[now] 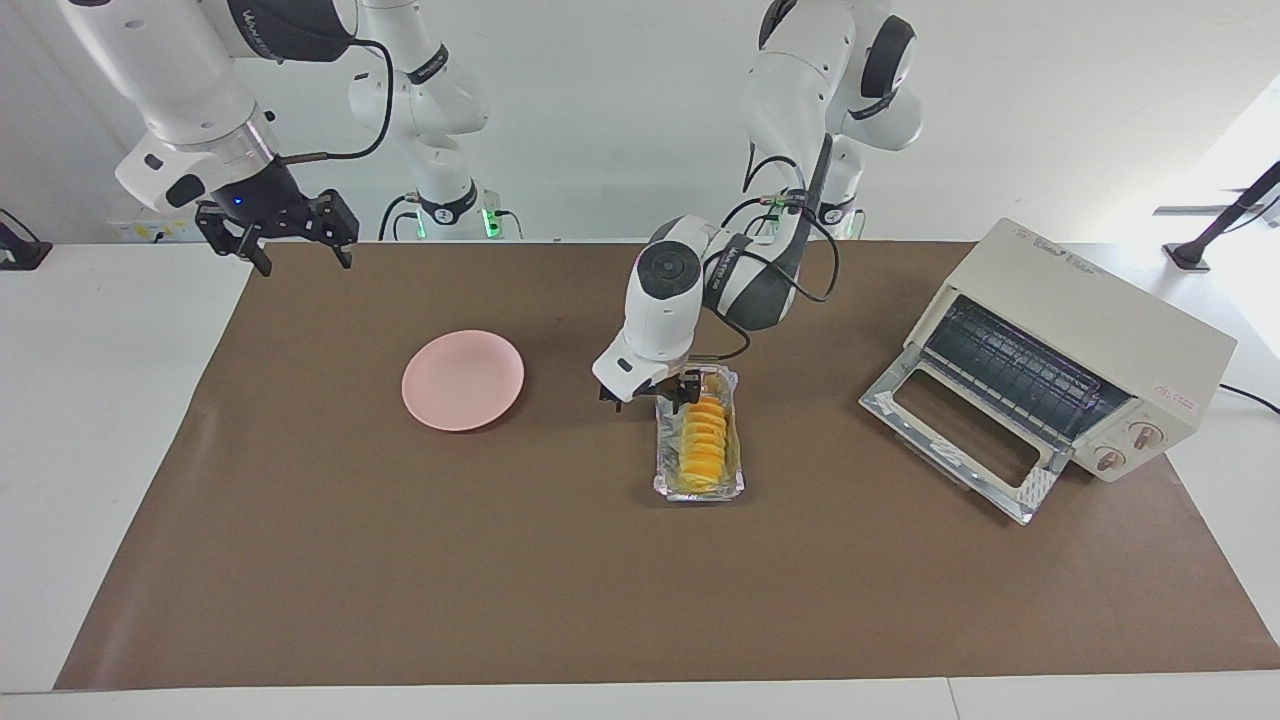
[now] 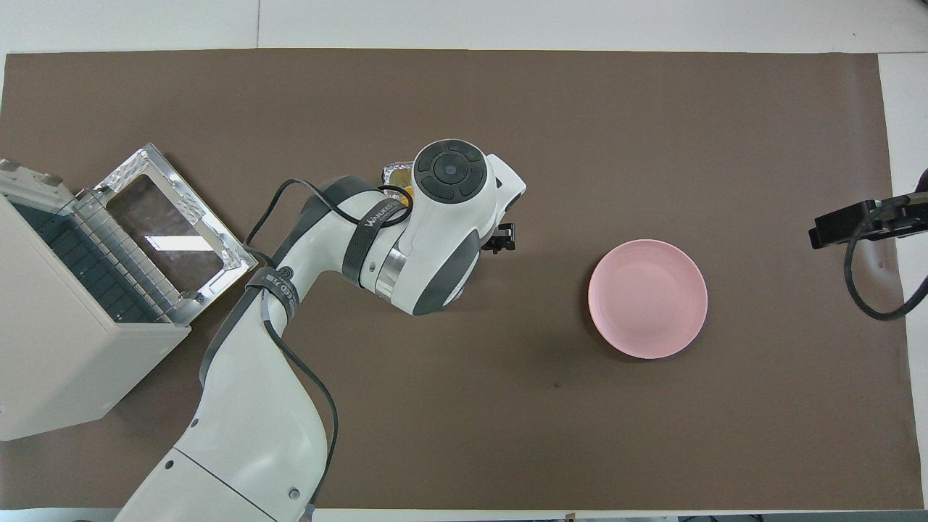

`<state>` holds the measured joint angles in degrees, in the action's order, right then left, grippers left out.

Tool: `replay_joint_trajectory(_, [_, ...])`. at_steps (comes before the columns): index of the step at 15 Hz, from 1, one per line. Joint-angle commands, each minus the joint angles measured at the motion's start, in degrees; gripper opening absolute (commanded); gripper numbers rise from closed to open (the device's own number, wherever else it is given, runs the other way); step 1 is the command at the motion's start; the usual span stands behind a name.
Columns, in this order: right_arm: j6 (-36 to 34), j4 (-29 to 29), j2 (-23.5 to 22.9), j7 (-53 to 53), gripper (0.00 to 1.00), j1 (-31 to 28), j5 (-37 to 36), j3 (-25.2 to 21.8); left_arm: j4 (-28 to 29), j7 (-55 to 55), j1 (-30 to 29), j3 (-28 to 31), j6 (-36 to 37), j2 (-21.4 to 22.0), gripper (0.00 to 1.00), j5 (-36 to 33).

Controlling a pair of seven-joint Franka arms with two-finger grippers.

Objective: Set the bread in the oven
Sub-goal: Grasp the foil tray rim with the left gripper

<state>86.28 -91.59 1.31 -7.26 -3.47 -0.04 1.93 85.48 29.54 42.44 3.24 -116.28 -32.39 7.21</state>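
golden bread [image 1: 705,443] in foil tray [image 1: 663,470], left pincer [image 1: 686,393] touching it

The left hand [image 1: 688,392] is sitting low at the foil tray's [image 1: 662,455] robot-side end. From it toward the toaster oven [image 1: 1085,330], bare worktop [image 1: 800,560] is lying open, and the oven's dropped door [image 1: 965,440] is leaving the rack mouth unblocked.

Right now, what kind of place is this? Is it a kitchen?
Probably a robot lab set up as a pretend kitchen. Two white robot arms stand at a table covered in brown paper, with an oven, its door open, a plate and bread in a foil tray.
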Motion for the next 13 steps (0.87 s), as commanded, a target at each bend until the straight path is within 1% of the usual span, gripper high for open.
replay_joint_trajectory(1, [-0.8, 0.4, -0.1, 0.8, 1.0, -1.0, 0.7, 0.9, 1.1, -0.7, 0.4, 0.5, -1.1, 0.2, 0.91, -0.3])
replay_joint_trajectory(3, [-0.8, 0.3, -0.1, 0.8, 1.0, -1.1, 0.7, 0.9, 1.1, -0.7, 0.4, 0.5, -1.1, 0.0, 0.87, -0.3])
replay_joint_trajectory(7, [-0.8, 0.4, -0.1, 0.8, 1.0, -1.0, 0.7, 0.9, 1.0, -0.8, 0.4, 0.6, -2.3, -0.1, 0.86, -0.4])
replay_joint_trajectory(10, [-0.8, 0.4, -0.1, 0.8, 1.0, -1.1, 0.7, 0.9, 0.3, -0.6, 0.5, 0.6, -2.5, -1.9, 0.86, -2.2])
replay_joint_trajectory(12, [-0.8, 0.4, -0.1, 0.8, 1.0, -1.0, 0.7, 0.9, 0.3, -0.5, 1.1, 0.6, -2.1, -1.9, 0.83, -2.2])
replay_joint_trajectory(13, [-0.8, 0.3, -0.1, 0.8, 1.0, -1.0, 0.7, 0.9, 0.1, -0.5, 1.1, 0.6, -1.9, -1.9, 0.78, -2.3])
